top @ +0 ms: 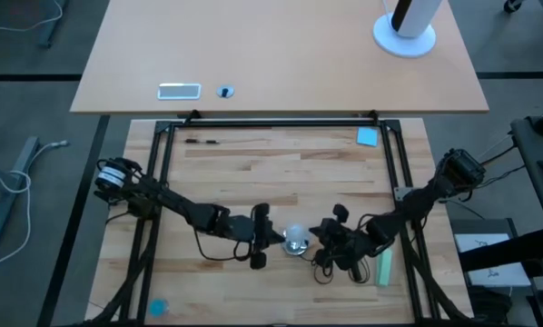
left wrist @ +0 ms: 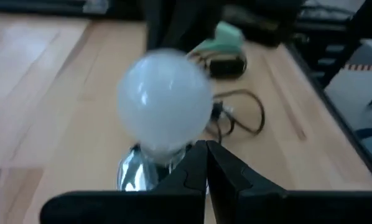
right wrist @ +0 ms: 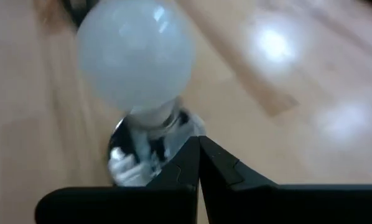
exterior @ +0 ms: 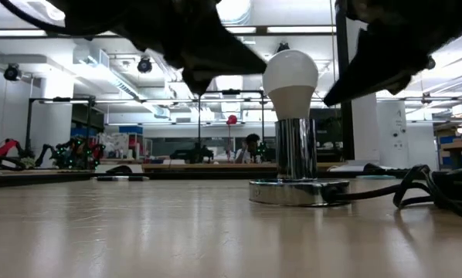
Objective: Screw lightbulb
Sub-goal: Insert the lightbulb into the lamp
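Note:
The white frosted lightbulb (top: 296,236) stands upright with its screw base in the round silver socket (exterior: 296,158), whose disc foot (exterior: 297,191) rests on the wooden table. My left gripper (top: 279,238) is shut just to the bulb's left, its tips (left wrist: 206,149) up near the bulb's top. My right gripper (top: 315,238) is shut just to the bulb's right, its tips (right wrist: 198,142) near the top of the socket. In the low view a gap shows between my right gripper and the bulb (exterior: 290,76).
The socket's black cord (exterior: 416,193) loops over the table to the right, under my right arm. A pale green block (top: 383,266) lies near the right front. A blue square (top: 368,136) lies at the far right and a blue bit (top: 158,307) at the near left.

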Robot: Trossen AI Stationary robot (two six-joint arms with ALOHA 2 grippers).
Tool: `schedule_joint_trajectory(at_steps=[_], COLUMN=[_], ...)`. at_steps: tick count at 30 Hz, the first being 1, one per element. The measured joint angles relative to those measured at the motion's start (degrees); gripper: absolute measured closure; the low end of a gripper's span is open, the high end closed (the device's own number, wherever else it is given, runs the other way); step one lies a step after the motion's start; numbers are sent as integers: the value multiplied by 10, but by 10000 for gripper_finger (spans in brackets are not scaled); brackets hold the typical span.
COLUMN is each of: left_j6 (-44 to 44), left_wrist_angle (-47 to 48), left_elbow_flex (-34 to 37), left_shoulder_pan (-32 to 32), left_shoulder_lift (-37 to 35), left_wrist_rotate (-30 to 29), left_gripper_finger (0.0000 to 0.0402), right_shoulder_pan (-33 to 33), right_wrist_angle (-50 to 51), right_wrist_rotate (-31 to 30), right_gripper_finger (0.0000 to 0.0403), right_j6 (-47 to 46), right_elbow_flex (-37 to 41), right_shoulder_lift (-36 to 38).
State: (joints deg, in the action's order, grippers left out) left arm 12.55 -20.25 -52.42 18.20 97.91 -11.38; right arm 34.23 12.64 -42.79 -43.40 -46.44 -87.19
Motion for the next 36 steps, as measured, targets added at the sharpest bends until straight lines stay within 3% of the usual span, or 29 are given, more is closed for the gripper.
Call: schedule_joint_trajectory(at_steps=[8, 21, 30, 36], left_j6=[-11, 0, 17, 17], left_wrist_angle=[-27, -16, 33, 27], left_elbow_flex=[0, 0, 0, 0], left_shoulder_pan=[0, -7, -2, 0], left_shoulder_lift=[0, 2, -2, -5], left_wrist_rotate=[-13, -87, -64, 11], left_gripper_finger=[401, 401, 401, 401], right_shoulder_pan=[-8, 3, 7, 6], right_wrist_angle=[-109, -140, -93, -5], right_wrist_rotate=[18, 77, 70, 47], right_gripper_finger=[403, 403, 403, 403], right_j6=[91, 92, 63, 2], right_elbow_flex=[2, 0, 0, 0], right_shoulder_lift=[-1, -1, -1, -1])
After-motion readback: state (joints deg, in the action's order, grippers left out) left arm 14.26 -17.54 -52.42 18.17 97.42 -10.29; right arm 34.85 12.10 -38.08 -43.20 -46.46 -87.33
